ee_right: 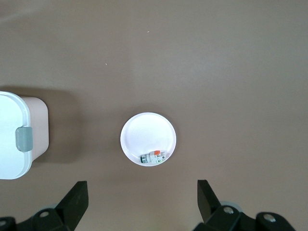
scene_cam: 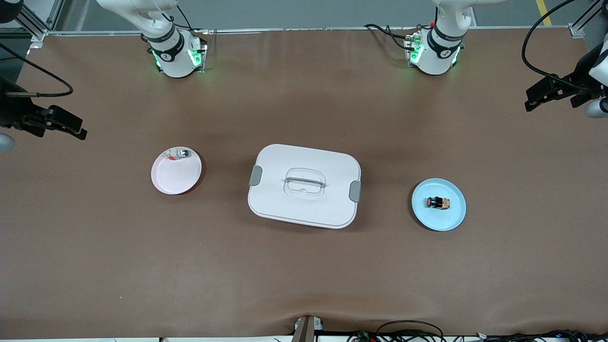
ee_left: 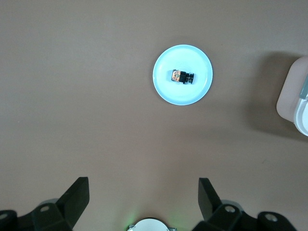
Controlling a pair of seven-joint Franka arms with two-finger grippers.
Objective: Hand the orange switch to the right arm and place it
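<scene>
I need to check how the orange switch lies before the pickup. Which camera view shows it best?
The left wrist view: the orange switch lies on its side on the blue plate, nothing covering it, black barrel and tan block distinct. The front view shows it smaller, its orange-red face visible. The right wrist view does not show it.

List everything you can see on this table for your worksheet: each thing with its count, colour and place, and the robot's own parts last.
Table: one, brown, under everything.
Box: one, white with grey latches, lid on, mid-table.
Blue plate: one, light blue, toward the left arm's end.
Orange switch: one, black with orange-red face and tan rear block, lying on the blue plate.
White plate: one, white, toward the right arm's end.
Small part: one, grey-white with an orange bit, at the white plate's rim.
Left gripper: one, black, open, high above bare table near the blue plate, waiting.
Right gripper: one, black, open, high above bare table near the white plate, waiting.
</scene>
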